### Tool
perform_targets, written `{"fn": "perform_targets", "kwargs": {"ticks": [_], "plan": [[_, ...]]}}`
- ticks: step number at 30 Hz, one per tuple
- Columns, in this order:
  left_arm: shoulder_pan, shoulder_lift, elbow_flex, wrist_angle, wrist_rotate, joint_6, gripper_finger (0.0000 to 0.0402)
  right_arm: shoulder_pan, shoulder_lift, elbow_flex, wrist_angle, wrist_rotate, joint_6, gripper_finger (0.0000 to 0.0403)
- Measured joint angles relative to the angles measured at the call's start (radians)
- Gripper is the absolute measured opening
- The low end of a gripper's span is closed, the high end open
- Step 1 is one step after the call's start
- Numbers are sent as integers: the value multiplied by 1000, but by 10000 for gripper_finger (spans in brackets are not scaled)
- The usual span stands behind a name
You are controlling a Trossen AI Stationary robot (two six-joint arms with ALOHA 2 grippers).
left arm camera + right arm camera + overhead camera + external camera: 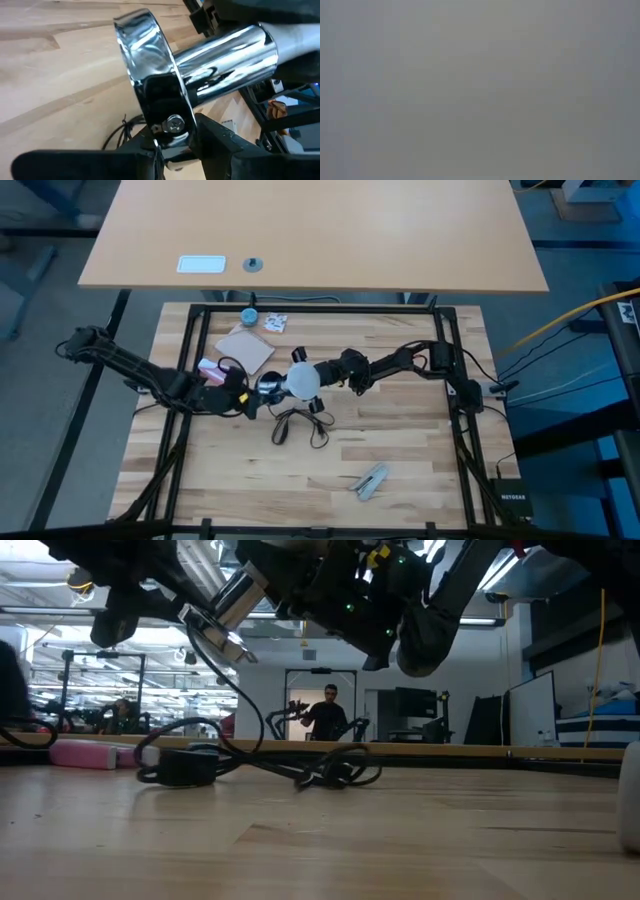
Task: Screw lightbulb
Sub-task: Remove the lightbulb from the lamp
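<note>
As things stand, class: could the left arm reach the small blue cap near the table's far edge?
Probably not right now. The left pincer is clamped on the chrome lamp fitting at mid-table. The blue cap lies right beside the cardboard sheet and a small paper card, but the arm would have to release first.

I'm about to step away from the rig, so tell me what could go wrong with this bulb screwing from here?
1. The left pincer grips only the small bracket of the chrome lamp socket, so twisting could turn the socket in the grip.
2. The black cord lies looped below the lightbulb and might snag.
3. The right pincer holds a smooth round bulb, which may slip or cross-thread.
</note>
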State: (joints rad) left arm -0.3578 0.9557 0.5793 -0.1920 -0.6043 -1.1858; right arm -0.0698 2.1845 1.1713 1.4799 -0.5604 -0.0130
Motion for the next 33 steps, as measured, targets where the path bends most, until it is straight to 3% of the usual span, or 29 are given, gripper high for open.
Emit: {"fn": "perform_targets", "kwargs": {"ticks": [14,18,26,33], "plan": [[101,-1,0,-12,33,63,86,0,0,-3,-2,30,-27,166],[99,-3,0,-20,106,126,93,0,1,-4,-3,38,-38,166],[35,11,1,-58,170,233,178,4,3,-4,-23,33,-20,165],[-3,18,0,-71,219,135,226,2,4,-4,-48,40,-26,164]]}}
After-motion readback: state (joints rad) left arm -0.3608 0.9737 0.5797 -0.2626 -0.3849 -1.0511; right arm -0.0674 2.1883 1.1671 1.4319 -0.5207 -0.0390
